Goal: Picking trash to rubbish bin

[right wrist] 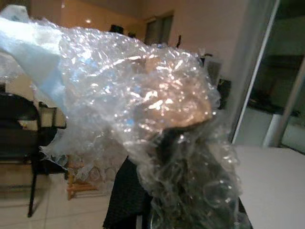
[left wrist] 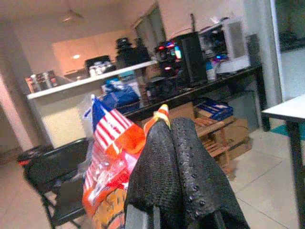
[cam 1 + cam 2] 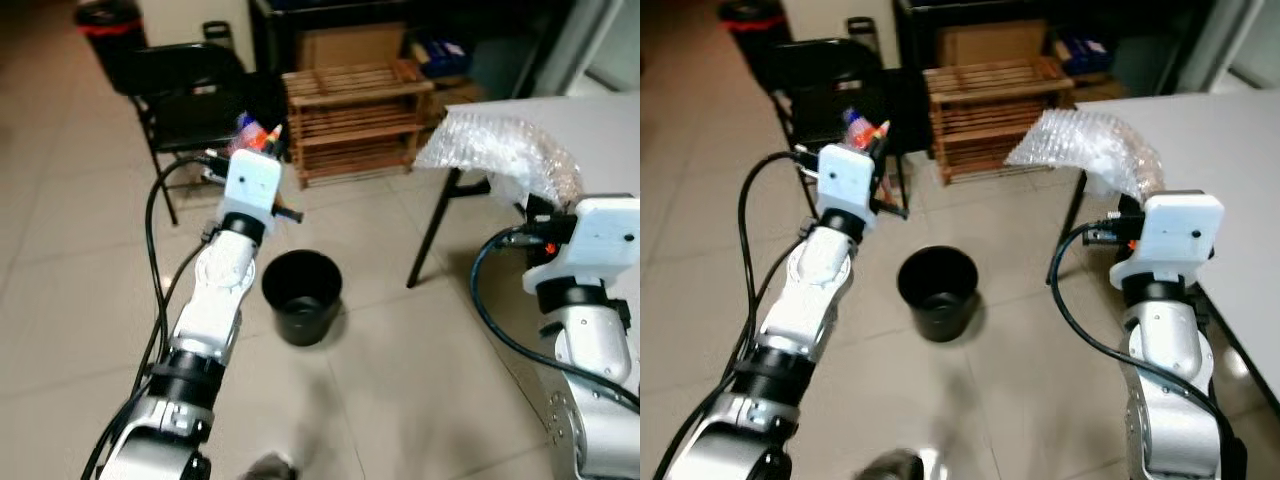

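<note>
A round black rubbish bin (image 3: 301, 295) stands on the tiled floor between my arms. My left gripper (image 3: 262, 140) is raised up and to the left of the bin, shut on a colourful snack wrapper (image 2: 112, 157) printed in orange, red, white and blue. My right gripper (image 3: 1127, 200) is raised at the right, beside the table corner, shut on a large sheet of clear bubble wrap (image 3: 1085, 150) that billows up past its fingers. In the right wrist view the bubble wrap (image 1: 133, 109) covers the black fingers.
A white table (image 3: 1230, 170) with a black leg (image 3: 433, 228) stands at the right. A black folding chair (image 3: 190, 95) and a low wooden slat rack (image 3: 355, 115) stand beyond the bin. A black bin with a red band (image 3: 108, 30) is far left.
</note>
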Motion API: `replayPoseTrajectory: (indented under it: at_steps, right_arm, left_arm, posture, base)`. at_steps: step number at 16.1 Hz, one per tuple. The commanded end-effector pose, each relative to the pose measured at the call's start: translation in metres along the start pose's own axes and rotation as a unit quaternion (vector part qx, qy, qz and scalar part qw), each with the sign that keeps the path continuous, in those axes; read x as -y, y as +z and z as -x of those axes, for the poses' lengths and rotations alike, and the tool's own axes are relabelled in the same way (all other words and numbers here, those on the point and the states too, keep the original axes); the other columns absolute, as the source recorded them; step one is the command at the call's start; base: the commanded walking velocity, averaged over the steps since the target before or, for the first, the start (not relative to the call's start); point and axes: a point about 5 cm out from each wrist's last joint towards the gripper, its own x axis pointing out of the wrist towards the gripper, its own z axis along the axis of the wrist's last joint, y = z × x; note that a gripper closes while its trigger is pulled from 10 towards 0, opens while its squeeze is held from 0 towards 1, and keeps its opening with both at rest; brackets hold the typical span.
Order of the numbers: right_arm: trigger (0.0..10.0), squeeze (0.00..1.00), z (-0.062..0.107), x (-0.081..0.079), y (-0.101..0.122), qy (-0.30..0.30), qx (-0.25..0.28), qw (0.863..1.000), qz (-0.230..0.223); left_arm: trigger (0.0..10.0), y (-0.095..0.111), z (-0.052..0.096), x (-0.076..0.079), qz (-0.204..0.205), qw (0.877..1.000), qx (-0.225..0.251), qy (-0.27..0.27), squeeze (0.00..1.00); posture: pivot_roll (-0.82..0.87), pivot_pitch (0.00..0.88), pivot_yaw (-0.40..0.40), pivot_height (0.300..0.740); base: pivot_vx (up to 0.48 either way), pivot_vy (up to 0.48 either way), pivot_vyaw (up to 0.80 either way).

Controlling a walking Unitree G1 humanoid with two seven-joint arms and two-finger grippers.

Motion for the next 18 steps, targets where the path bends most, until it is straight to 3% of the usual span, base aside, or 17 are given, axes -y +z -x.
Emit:
replayPoseTrajectory:
  at_steps: [1, 5, 12, 18]
  right_arm:
    - [10.0, 0.00, 0.000, -0.001, -0.002, -0.001, -0.007, 1.000, -0.007]
    - [10.0, 0.00, 0.000, 0.000, -0.003, -0.007, -0.011, 1.000, -0.014]
    - [10.0, 0.00, 0.001, -0.001, -0.008, -0.005, -0.024, 1.000, -0.019]
    - [10.0, 0.00, 0.013, -0.019, -0.043, 0.026, -0.093, 0.994, -0.053]
  left_arm:
    - [1.0, -0.004, 0.002, -0.006, -0.002, 1.000, -0.011, 0.008, 0.00]
    - [2.0, -0.009, 0.003, -0.007, 0.002, 1.000, -0.023, 0.011, 0.00]
    - [2.1, -0.027, 0.009, -0.011, 0.006, 0.998, -0.064, 0.024, 0.00]
    - [1.7, -0.077, 0.035, -0.017, -0.010, 0.986, -0.165, 0.035, 0.00]
  posture:
    - [0.12, 0.105, -0.003, 0.740]
    - [0.12, 0.105, -0.003, 0.740]
    - [0.12, 0.107, -0.009, 0.740]
    - [0.12, 0.107, -0.014, 0.740]
  base:
    - [0.000, 0.000, 0.59]
    - [0.000, 0.000, 0.15]
    - [0.000, 0.000, 0.00]
    - [0.000, 0.000, 0.00]
